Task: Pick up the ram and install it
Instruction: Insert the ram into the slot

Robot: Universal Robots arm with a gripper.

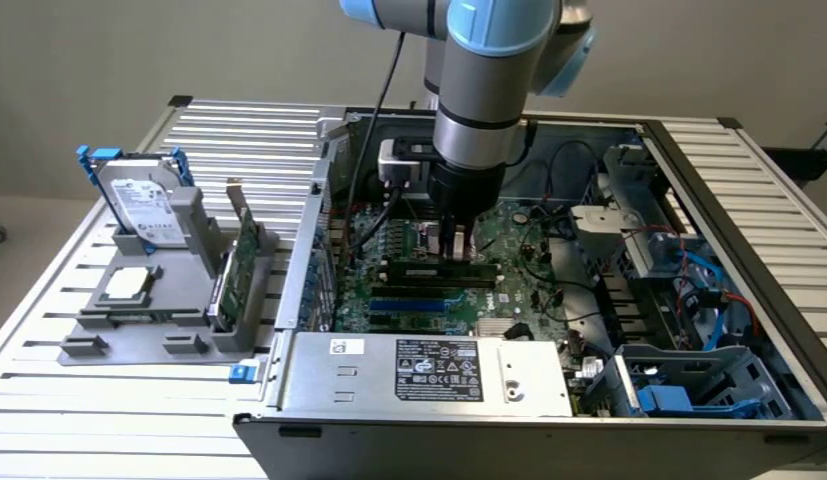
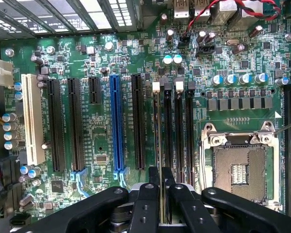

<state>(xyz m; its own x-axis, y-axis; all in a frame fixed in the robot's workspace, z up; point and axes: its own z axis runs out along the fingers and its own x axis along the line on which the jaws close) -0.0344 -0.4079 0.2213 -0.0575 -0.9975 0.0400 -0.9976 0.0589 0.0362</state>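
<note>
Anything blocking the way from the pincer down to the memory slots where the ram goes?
Nothing visible does. The pincer hangs over the row of memory slots, with no cable crossing them. It holds the ram.

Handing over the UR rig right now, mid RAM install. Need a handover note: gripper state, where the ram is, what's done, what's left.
The gripper is low inside the PC case, right over the memory slots. Open or shut: nearly shut.
The ram: the dark stick lying along the slots directly under the gripper looks like it. Gripped or released: gripped.
The holder on the exterior view's left carries the hard drive and the expansion card.
Done: the ram is at the slots, it seems.
Left: full seating is not confirmed from these views.
</note>
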